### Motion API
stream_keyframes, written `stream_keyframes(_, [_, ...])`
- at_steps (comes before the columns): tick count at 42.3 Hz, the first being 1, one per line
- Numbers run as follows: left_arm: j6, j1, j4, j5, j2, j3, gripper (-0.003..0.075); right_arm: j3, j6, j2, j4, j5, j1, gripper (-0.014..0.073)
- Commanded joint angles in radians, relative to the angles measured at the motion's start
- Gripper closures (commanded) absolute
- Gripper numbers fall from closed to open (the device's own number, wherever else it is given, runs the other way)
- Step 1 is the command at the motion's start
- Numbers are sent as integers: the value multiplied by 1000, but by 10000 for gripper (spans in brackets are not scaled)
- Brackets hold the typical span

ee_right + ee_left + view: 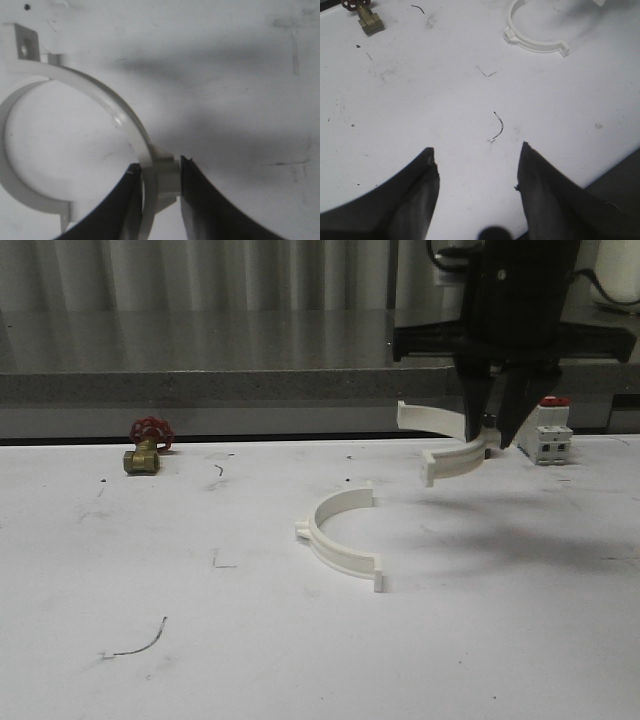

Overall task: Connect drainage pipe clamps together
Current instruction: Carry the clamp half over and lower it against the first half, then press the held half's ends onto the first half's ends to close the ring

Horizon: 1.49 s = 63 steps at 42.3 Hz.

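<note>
One white drainage pipe clamp (345,538) lies flat on the white table near the middle, its open side facing right; it is also in the left wrist view (535,42). The other clamp (445,440) hangs above the table at the back right, held by my right gripper (492,432), which is shut on its mid-arc block (167,177). The held ring curves away from the fingers (80,130). My left gripper (477,167) is open over bare table near the front edge, nothing between its fingers.
A brass valve with a red handwheel (148,447) stands at the back left. A white breaker with a red top (550,435) sits at the back right beside the held clamp. A thin dark scratch marks the table front left. A grey ledge runs behind.
</note>
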Motion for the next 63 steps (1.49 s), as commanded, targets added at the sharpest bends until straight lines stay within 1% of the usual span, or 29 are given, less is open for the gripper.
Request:
stream_keyframes(1, [1,0,-8,-65,-1,-26,365,-32,42,-12,-35,-37,8,399])
stream_keyframes(7, [1,0,-8,-65,-1,-26,365,-18,42,21,-29,-68,17,399])
stream_keyframes(18, [1,0,-8,-65,-1,-26,365,76,42,31,12,-216,22,399])
stream_keyframes(27, [1,0,-8,-65,-1,-26,365,112,42,47,50,-272,22,399])
stream_keyframes(63, [1,0,-8,-65,-1,-26,365,113,42,59,35,-282,22,399])
